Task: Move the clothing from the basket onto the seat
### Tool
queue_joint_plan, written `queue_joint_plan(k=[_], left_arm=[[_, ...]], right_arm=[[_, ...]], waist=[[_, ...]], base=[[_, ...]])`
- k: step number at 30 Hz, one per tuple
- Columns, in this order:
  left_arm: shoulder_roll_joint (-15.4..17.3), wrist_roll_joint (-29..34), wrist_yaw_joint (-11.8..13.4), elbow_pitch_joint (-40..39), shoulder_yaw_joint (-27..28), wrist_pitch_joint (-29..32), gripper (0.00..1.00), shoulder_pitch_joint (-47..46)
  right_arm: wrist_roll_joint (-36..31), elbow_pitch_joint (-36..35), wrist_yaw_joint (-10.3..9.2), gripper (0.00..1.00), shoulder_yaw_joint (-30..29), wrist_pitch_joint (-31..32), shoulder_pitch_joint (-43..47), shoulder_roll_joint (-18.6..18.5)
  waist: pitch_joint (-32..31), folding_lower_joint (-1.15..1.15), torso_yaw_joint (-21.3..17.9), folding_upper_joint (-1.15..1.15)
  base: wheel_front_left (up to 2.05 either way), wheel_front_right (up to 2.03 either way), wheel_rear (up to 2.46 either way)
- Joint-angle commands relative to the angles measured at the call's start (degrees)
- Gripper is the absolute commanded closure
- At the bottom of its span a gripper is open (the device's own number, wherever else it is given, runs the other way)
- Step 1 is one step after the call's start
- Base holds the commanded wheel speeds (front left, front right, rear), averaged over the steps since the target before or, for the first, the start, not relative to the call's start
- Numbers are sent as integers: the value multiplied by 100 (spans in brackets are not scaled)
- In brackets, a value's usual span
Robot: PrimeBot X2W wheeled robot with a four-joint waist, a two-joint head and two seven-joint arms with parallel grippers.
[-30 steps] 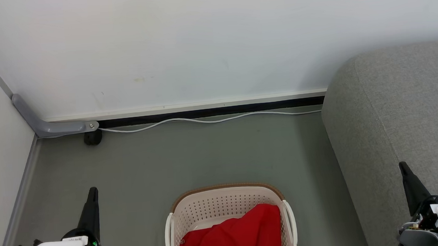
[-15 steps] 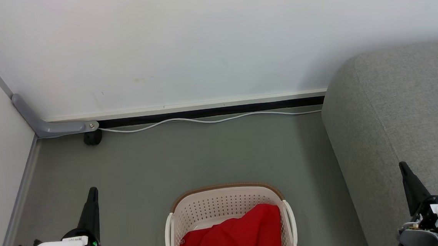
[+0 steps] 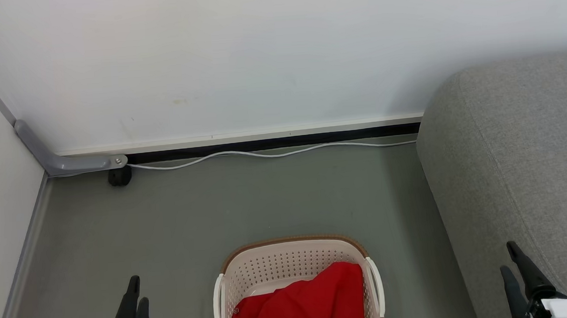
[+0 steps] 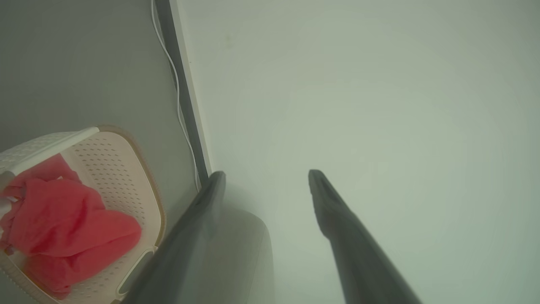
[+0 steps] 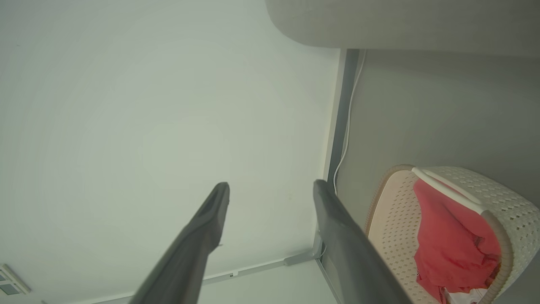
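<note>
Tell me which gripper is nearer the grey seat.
Right. The right gripper is right beside the seat, at its edge; the left gripper is far off, on the other side of the basket.

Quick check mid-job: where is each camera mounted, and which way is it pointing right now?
Head view: on the robot's head, facing forward and down at the floor, the basket of clothing and the seat; left end effector and right end effector show at the bottom corners.
Left wrist view: on the left arm, looking along its end effector at the wall; basket lower left.
Right wrist view: on the right arm, looking along its end effector at the wall; basket lower right, seat on top.
Shared: basket, clothing, white cable.
</note>
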Motion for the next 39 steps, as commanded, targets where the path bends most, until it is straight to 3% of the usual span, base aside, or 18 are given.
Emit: queue_joint_plan(k=[1,5,10,18,39], left_arm=[[50,11,-2,-140,1,-23,0,-212],[63,40,-4,-129,-31,-84,0,-300],[87,86,-6,-113,-90,-174,0,-373],[155,263,-9,-94,-198,-320,0,-539],[233,1600,-17,-36,-253,-674,0,-890]], right_arm=[[-20,-135,2,0,18,-26,-190,-65],[-46,-136,3,0,82,-85,-277,-82],[-88,-126,3,0,193,-171,-364,-120],[-235,-92,4,0,392,-325,-555,-205],[-1516,92,5,0,520,-679,-996,-264]], waist=[[13,1,0,0],[8,13,-2,0],[9,1,-9,0],[36,0,-16,0],[87,0,-41,0]], base=[[0,0,0],[0,0,0],[0,0,0],[0,0,0],[0,0,0]])
